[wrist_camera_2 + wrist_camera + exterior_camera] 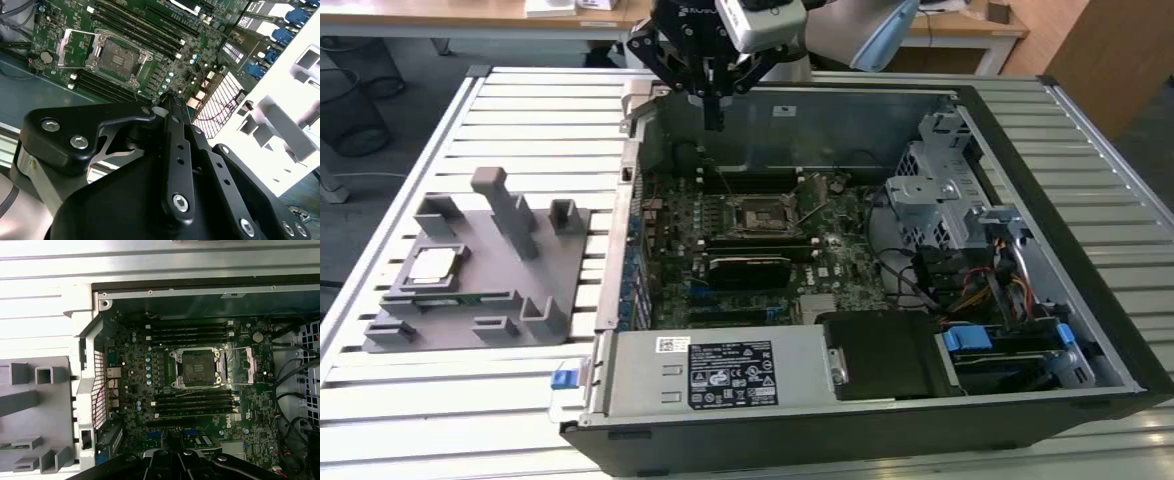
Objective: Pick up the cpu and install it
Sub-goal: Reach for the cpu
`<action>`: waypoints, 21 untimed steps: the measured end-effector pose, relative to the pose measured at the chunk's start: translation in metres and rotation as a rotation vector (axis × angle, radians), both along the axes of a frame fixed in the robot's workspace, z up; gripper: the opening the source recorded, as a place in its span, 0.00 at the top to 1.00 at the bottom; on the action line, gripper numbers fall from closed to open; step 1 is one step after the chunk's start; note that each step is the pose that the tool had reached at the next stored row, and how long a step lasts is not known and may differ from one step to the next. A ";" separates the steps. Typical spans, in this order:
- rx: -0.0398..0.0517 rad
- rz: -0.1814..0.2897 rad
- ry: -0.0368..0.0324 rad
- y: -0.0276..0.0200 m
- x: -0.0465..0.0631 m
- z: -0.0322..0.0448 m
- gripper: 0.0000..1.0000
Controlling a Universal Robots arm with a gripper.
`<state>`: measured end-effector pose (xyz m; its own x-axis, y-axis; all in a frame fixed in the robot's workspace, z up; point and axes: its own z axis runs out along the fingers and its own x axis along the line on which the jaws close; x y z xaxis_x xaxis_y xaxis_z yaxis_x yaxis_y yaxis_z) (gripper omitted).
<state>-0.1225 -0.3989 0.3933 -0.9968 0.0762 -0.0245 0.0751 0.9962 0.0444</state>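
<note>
The cpu (431, 265), a flat silver square, lies on the grey holder block (520, 290) at the exterior view's left, outside the computer case. My gripper (714, 122) hangs above the case's back wall, far from the cpu, its fingers shut together on nothing. The second wrist view shows the same closed fingertips (169, 98) over the motherboard edge. The black socket (759, 214) sits mid-board with its metal cover (248, 362) swung open and its dark centre (199, 366) bare. The socket (117, 56) also shows beyond the gripper in the second wrist view.
A green memory stick (454, 297) lies in the holder block below the cpu. Tall grey posts (500, 205) rise from the block. Inside the case stand a drive cage (947, 190), cables (961, 290) and a power supply (720, 372). Memory slots (192, 330) flank the socket.
</note>
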 end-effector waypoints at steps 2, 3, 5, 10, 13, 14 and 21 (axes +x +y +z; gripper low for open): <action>0.0000 0.000 0.0000 0.0000 0.000 0.0000 0.89; 0.0000 0.000 0.0000 0.0000 -0.001 0.0000 0.89; 0.0000 0.000 0.0000 0.0000 -0.002 0.0000 0.89; 0.0001 0.000 0.0004 0.0000 -0.004 -0.0003 0.89; 0.0000 0.000 0.0006 0.0000 -0.005 -0.0003 0.89; -0.0001 0.000 0.0006 0.0000 -0.005 -0.0003 0.89; 0.0000 0.000 0.0006 0.0000 -0.006 -0.0004 0.89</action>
<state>-0.1286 -0.3989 0.3929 -0.9968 0.0763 -0.0239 0.0751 0.9962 0.0443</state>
